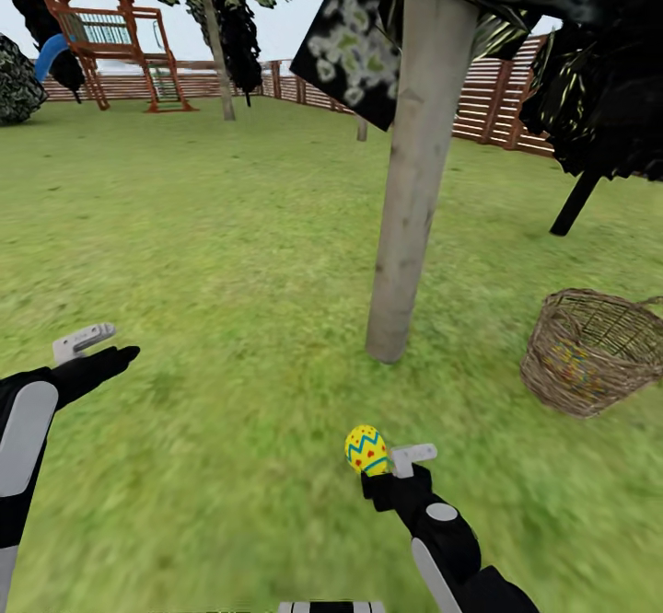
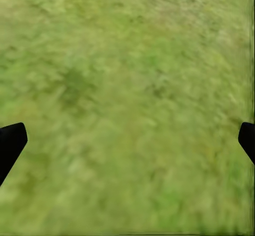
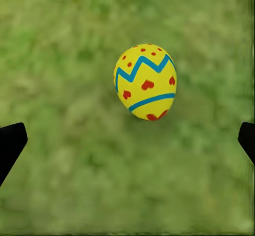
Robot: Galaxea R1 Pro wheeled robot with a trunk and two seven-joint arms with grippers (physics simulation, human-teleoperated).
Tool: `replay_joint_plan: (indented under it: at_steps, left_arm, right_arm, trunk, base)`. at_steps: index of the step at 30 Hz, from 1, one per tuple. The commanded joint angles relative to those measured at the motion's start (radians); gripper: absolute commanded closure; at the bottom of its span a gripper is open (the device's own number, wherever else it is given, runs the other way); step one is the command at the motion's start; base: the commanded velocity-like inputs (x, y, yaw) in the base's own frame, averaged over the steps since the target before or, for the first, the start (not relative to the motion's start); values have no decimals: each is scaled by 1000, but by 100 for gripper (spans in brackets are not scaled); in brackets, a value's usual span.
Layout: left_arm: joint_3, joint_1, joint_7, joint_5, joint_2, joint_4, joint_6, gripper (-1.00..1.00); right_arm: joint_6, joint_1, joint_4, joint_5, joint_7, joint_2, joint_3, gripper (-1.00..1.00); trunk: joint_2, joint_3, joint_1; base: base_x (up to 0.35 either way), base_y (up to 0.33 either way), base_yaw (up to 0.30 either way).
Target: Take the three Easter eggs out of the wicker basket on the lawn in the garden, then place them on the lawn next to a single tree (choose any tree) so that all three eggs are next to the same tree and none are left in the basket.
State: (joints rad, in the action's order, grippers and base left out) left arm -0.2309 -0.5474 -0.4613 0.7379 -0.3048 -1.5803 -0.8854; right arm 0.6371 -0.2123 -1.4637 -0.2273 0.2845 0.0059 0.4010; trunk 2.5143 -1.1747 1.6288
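The right gripper (image 1: 382, 462) is hanging low over the lawn (image 1: 230, 254) with its fingers spread wide. In the right wrist view both black fingertips (image 3: 11, 143) are sitting at the far edges, and the yellow egg (image 3: 145, 82) is between them, touching neither. So nothing is gripping that egg: it may be on the grass or above it, and I cannot tell which. In the head view it is showing just beside the gripper, in front of the pale grey tree (image 1: 414, 171) and near its foot.

The left gripper (image 1: 97, 348) is also standing wide open, over bare grass off to the left, holding nothing.

The wicker basket (image 1: 594, 351) is sitting on the grass to the right of the trunk, tipped a little. Something colourful is showing through the weave, probably more eggs, though it is too blurred to count.

An egg like this is looking hard, smooth and light, I'd say, and its rounded shell is likely to squirt out of a tight pinch or roll once let go. The safest hold would be across the widest part of its middle, fingers on opposite sides, squeezing gently. The wicker is looking stiff but light, so reaching inside may nudge it over.
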Motion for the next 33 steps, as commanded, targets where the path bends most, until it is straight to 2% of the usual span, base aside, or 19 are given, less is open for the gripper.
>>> replay_joint_plan:
  at_steps: [1,16,24,33]
  left_arm:
    - [-1,0,-9,11,0,-1,-3,-100]
    - [1,0,-15,11,0,-1,-3,-100]
    - [1,0,-21,11,0,-1,-3,-100]
    - [1,0,-20,10,0,-1,-3,-100]
  right_arm:
    - [3,-1,0,-10,10,0,3,-100]
    - [1,-1,0,-10,9,-1,7,-100]
    - [1,-1,1,-12,9,-1,7,-100]
    - [1,-1,2,-12,9,1,8,-100]
  trunk:
    - [0,0,0]
    - [0,2,0]
    - [0,6,0]
    - [0,11,0]
  base:
    - [-196,0,-245]
    - [-270,-4,-79]
    - [-221,-100,-236]
    - [-131,-210,-269]
